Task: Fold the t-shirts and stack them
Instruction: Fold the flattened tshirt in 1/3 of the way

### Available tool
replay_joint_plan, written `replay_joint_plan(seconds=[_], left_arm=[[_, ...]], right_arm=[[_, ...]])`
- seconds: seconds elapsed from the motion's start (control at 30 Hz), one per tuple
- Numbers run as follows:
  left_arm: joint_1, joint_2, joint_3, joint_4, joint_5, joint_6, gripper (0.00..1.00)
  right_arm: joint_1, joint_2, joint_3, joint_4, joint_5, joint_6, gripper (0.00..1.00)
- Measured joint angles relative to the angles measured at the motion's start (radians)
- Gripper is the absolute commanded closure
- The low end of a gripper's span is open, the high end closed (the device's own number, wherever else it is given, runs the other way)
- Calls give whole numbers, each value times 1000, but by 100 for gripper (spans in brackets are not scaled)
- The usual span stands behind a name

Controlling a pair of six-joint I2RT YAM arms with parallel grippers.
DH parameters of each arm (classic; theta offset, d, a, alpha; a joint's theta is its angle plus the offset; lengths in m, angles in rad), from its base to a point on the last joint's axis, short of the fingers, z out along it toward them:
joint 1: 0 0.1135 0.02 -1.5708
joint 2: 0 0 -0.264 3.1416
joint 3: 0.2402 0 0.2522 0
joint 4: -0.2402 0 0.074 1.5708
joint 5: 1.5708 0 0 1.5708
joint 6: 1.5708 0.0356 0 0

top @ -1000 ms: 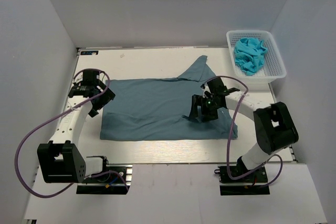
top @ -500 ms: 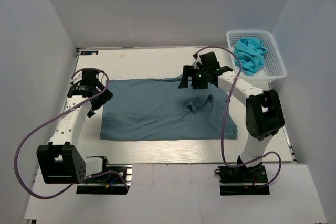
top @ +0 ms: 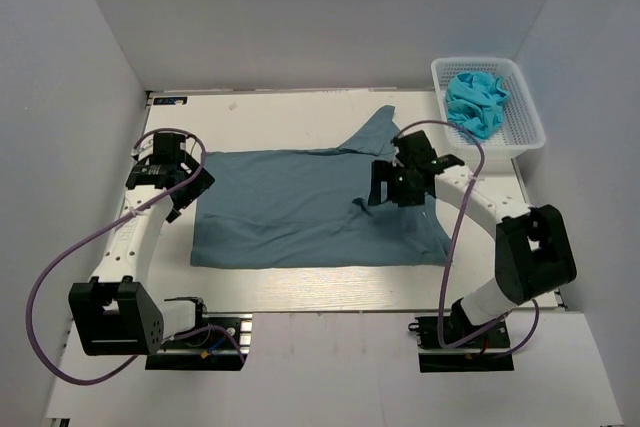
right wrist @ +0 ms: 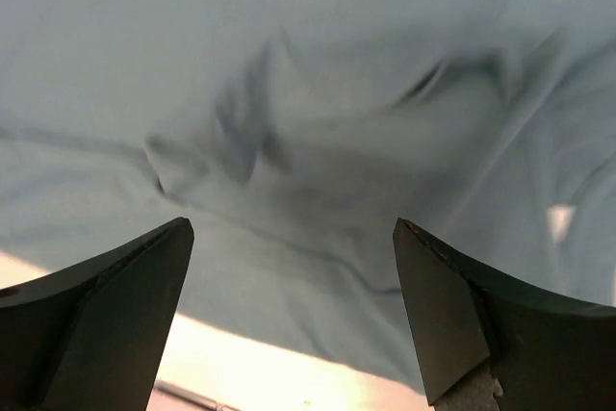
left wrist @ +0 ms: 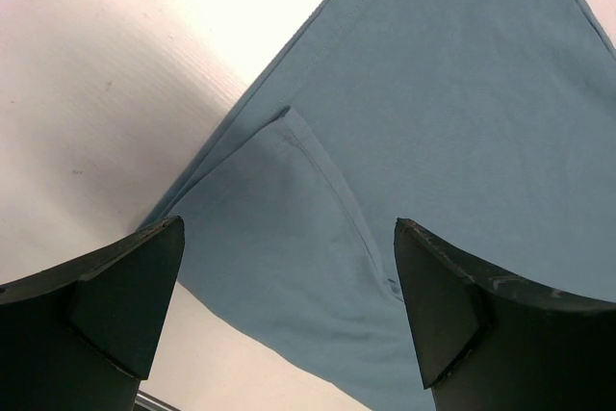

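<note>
A slate-blue t-shirt lies spread flat across the table, one sleeve sticking out toward the back. My left gripper hovers open over the shirt's left edge; the left wrist view shows its open jaws above a hemmed corner of the cloth. My right gripper is open and empty above the shirt's rumpled right part; in the right wrist view the cloth is wrinkled, with a small patch of bare table showing at the right.
A white mesh basket at the back right holds a crumpled bright-blue cloth. White walls close in the table on the left, back and right. Bare table shows behind and in front of the shirt.
My right gripper has moved from the back of the shirt forward and to the right. The sleeve still lies out toward the back. The left arm has barely moved.
</note>
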Motion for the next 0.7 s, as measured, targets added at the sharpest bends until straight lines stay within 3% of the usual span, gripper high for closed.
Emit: replay_joint_plan(seconds=[0.17,0.7], left_arm=[[0,2,-6,19,25,8,0],[0,23,-31,36,44,27,0]], right_arm=[[1,-4,-122,40,-79,24,10],[0,199,-56,344,-111,48,10]])
